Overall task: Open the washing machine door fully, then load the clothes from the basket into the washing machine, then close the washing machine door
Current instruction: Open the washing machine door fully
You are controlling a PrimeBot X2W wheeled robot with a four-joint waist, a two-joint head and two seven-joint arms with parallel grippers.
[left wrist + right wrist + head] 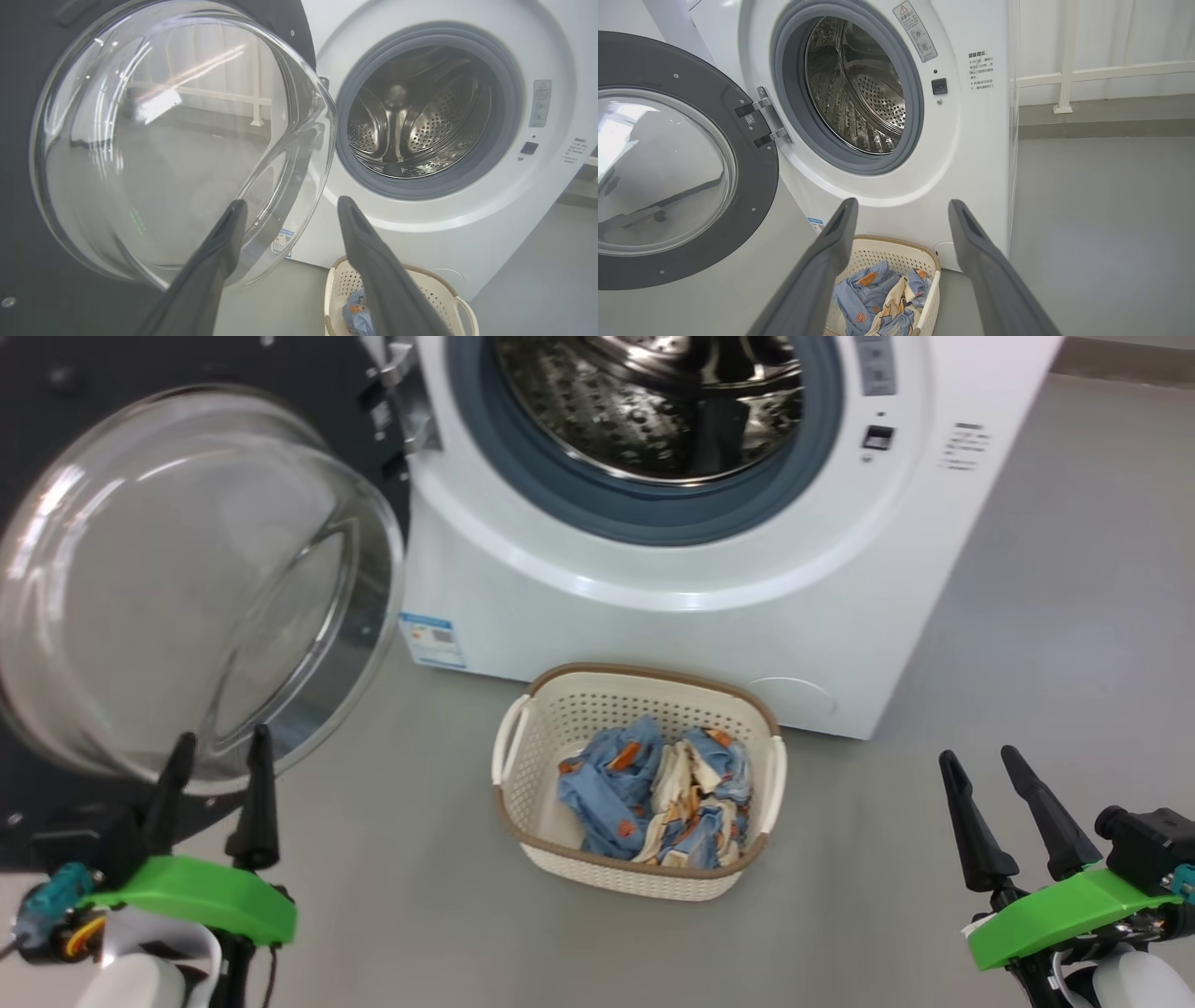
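The washing machine door [187, 579] hangs open at left; the clothes [653, 793] lie in the basket [616, 879]. The left gripper [221, 742] and right gripper [980, 761] hold fingers apart, empty.

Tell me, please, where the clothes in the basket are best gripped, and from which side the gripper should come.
Probably the raised crumpled ridge at the middle of the clothes, pinched from straight above. They lie low inside the basket, whose walls stand all round them, so only the open top gives a way in.
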